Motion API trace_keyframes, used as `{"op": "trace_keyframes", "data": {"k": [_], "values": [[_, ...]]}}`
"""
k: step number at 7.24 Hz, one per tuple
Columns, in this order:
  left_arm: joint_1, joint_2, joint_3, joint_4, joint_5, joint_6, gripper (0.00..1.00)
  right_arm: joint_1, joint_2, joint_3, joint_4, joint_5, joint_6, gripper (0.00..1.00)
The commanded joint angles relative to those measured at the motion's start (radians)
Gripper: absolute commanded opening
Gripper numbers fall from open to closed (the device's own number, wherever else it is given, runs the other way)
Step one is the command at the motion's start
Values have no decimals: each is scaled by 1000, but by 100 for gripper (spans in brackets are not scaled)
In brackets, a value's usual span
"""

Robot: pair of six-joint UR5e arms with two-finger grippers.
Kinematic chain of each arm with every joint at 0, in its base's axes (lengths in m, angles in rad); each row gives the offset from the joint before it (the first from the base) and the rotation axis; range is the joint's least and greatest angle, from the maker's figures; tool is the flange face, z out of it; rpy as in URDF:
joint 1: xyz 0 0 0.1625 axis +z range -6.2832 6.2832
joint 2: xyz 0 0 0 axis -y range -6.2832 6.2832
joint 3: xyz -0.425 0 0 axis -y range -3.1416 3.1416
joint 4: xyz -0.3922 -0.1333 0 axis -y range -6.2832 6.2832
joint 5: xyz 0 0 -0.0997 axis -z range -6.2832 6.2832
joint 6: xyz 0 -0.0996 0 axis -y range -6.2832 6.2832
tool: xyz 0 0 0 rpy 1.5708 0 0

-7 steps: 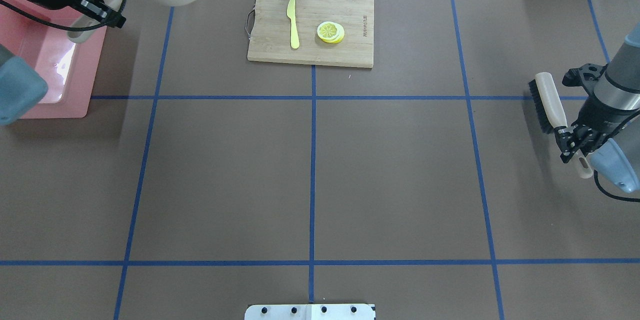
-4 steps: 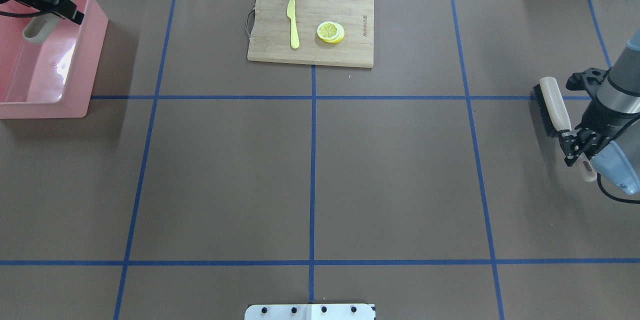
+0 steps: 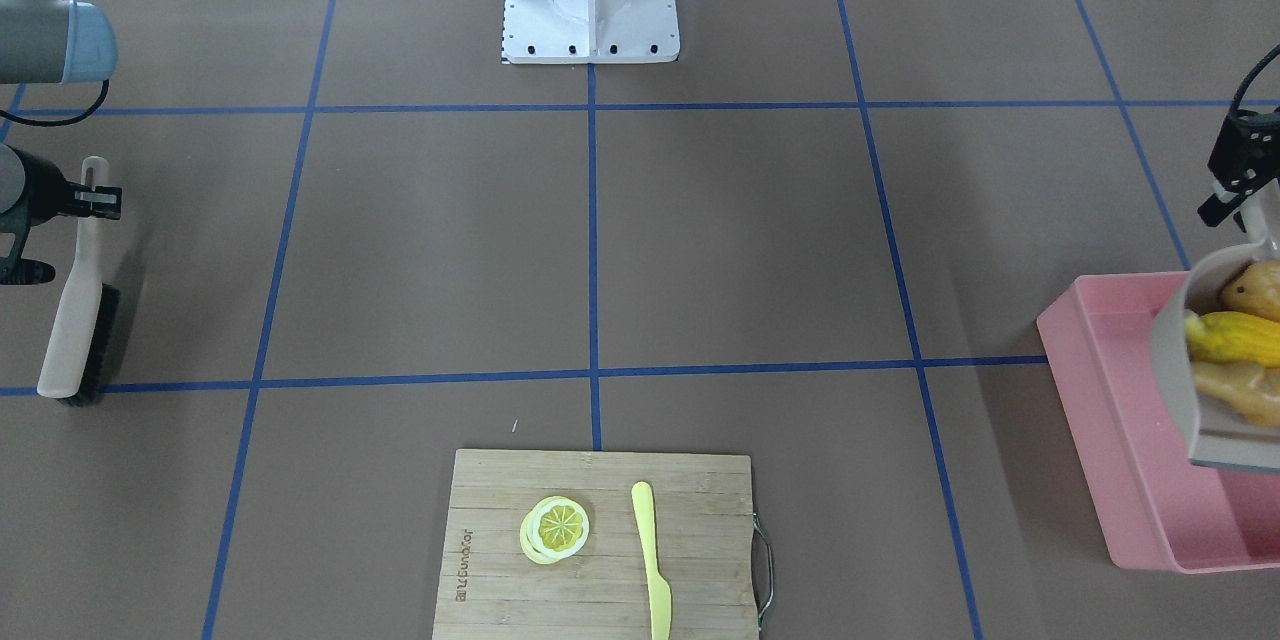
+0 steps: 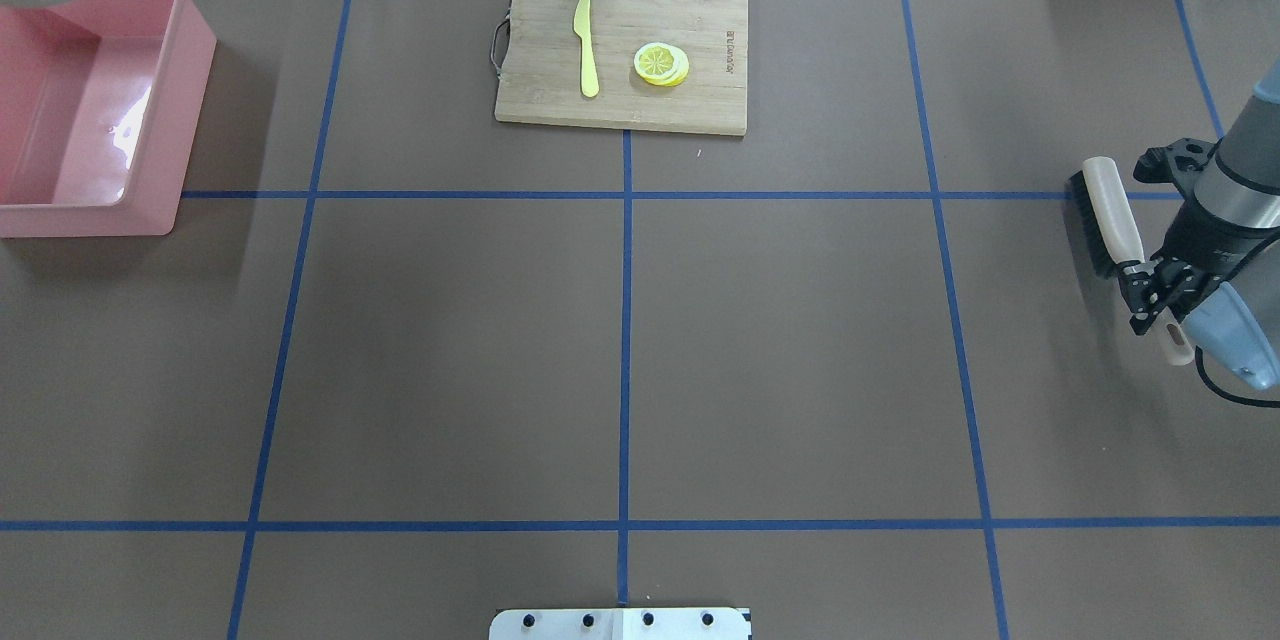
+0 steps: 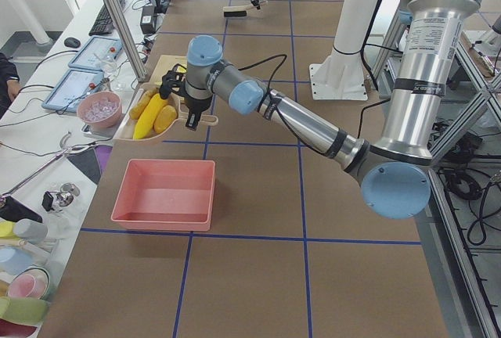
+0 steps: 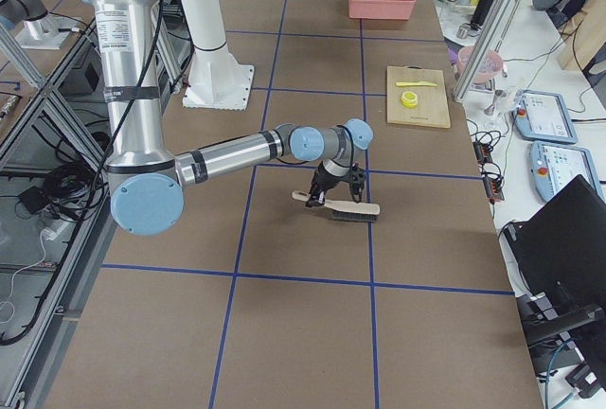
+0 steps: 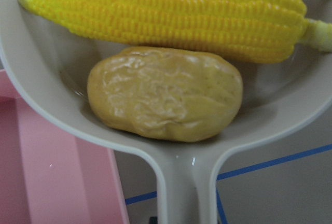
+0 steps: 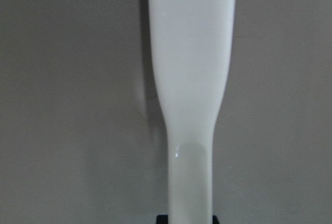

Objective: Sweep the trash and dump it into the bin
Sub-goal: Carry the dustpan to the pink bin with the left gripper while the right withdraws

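Far on the left sits the pink bin (image 4: pixel 200 70), with nothing in it. Next to it the left gripper (image 3: pixel 1228 205) is closed tight on the handle of the beige dustpan (image 3: pixel 1170 340) and holds it up in the air. In the pan lie the corn (image 7: pixel 166 16), the potato (image 7: pixel 166 94) and the ginger (image 3: pixel 1240 390). The pan is close to the far end of the bin, but I cannot be sure it is right over it.

The corn lies sideways across the pan, crossways to the handle, and the potato lies the same way beside it, nearer the handle. These toys look light, hard and smooth, so they should roll and slide out fast. The handle is the right place to hold, and a slow tip would help them land inside.

In the middle, a cutting board (image 4: pixel 620 50) holds a knife (image 4: pixel 586 45) and a lemon slice (image 4: pixel 661 63).

On the right, the right gripper (image 4: pixel 1150 292) is closed on the handle of the brush (image 4: pixel 1105 210), low by the table.
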Motion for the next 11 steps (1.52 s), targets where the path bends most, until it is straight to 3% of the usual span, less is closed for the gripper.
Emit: {"op": "trace_keyframes", "data": {"k": [1, 2, 3, 4, 5, 8, 11], "values": [[-68, 148, -38, 12, -51, 14, 0, 0, 0, 0, 0, 1, 1, 27], [-71, 188, -52, 27, -54, 41, 0, 0, 0, 0, 0, 1, -2, 48], [-71, 204, -84, 132, -77, 49, 0, -1, 0, 0, 0, 1, -1, 79], [-65, 201, -99, 221, -74, 86, 0, -1, 0, 0, 0, 1, -1, 80], [-57, 199, -99, 278, -70, 107, 0, -1, 0, 0, 0, 0, -5, 100], [10, 154, -81, 447, -70, 140, 0, 61, 20, 3, 2, -10, -15, 100], [47, 88, -58, 541, -70, 167, 0, 271, 20, -5, 32, -65, -187, 100]]}}
